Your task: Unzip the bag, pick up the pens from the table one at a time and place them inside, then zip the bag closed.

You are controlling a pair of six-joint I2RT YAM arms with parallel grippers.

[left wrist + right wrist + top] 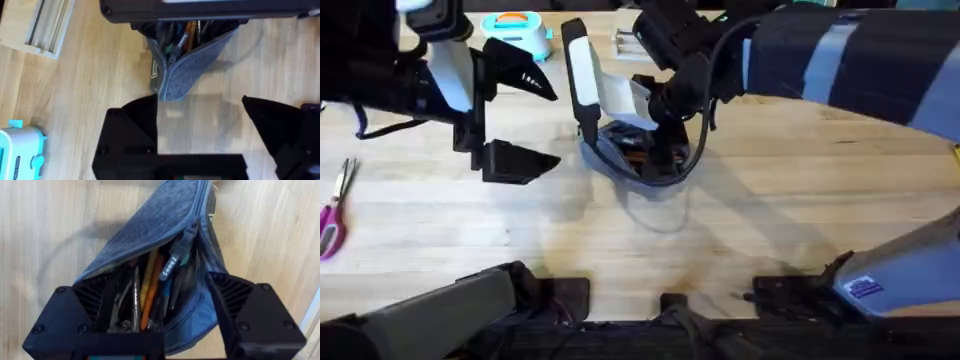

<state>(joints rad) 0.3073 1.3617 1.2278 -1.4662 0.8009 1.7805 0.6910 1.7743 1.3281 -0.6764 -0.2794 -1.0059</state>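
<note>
The bag (pixel 638 150) is lying near the middle of the table (pixel 740 230), a little toward the far side. In the overhead view its long axis is running from the far left to the near right, and its open mouth is facing up. The right gripper (pixel 670 140) is standing over the bag's right part, and its 2 black fingers are reaching down at the opening. In the right wrist view this gripper (pixel 165 330) is sitting over the open mouth: 1 finger (pixel 75 320) is over the opening and the other is outside one wall, spread apart, and I cannot tell if they are pressing the fabric. This view is also showing the pens (pixel 150 287) inside, 1 orange and 1 yellowish among darker ones, lying along the bag's length, and the zip pull (pixel 172 262) hanging at the opening.

The left gripper (pixel 515 115) is hovering left of the bag, apart from it, with its jaws wide open and holding nothing. The left wrist view is showing the bag's rounded closed end (pixel 172 85) pointing toward this gripper (pixel 200 135), with pen tips visible at the mouth.

Pink-handled scissors (pixel 332 215) are lying at the table's left edge.
</note>
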